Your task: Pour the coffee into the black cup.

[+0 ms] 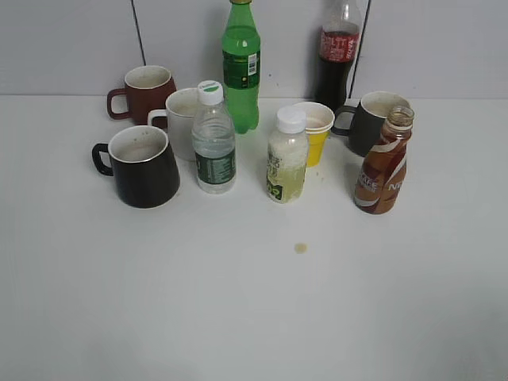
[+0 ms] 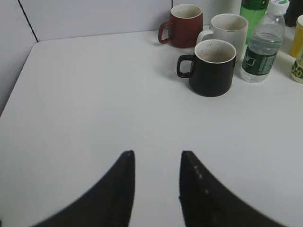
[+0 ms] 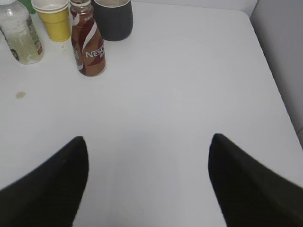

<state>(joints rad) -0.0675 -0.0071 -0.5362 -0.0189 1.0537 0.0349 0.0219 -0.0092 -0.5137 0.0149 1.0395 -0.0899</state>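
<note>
Right gripper [image 3: 147, 182]: fingers [image 3: 52, 184] spread wide, holding nothing, above bare tabletop [image 3: 189, 85]. Left gripper [image 2: 156, 189]: fingers [image 2: 120, 189] a narrow gap apart, not pressed together, also empty. Neither gripper appears in the exterior view.

The coffee [image 3: 87, 45] stands upright and uncapped at the right of the group, far-left of the right fingers, just near of the dark grey mug [image 3: 112, 18] and close beside the yellow paper cup [image 3: 56, 21]. The black cup [image 2: 213, 67] stands at the near left of the group, well apart from the coffee, handle to the left, with the clear water bottle [image 2: 264, 45] just to its right.

Step in hand, as judged: reaching for the coffee; no grasp is made yet.

Recommendations:
- Take the bottle with the right fingers around its narrower waist, approaching from the near right, away from the grey mug and the yellow cup.
- Keep it upright in transit; with no cap, any tilt spills.
- Carry it along the near side of the row, clear of the standing bottles.
- Tilt only once the neck is over the cup mouth. The left fingers could steady the cup.

Count, exterior view:
- Mugs, four: black cup, reddish-brown mug [image 1: 147, 91], white mug [image 1: 181, 119], dark grey mug.
- Paper cups: one stack, yellow; number within cannot be told.
- Bottles, five: coffee, water bottle, pale juice bottle [image 1: 286, 159], green soda bottle [image 1: 240, 67], cola bottle [image 1: 337, 51].
- One small brownish spot [image 1: 301, 248] on the tabletop.
</note>
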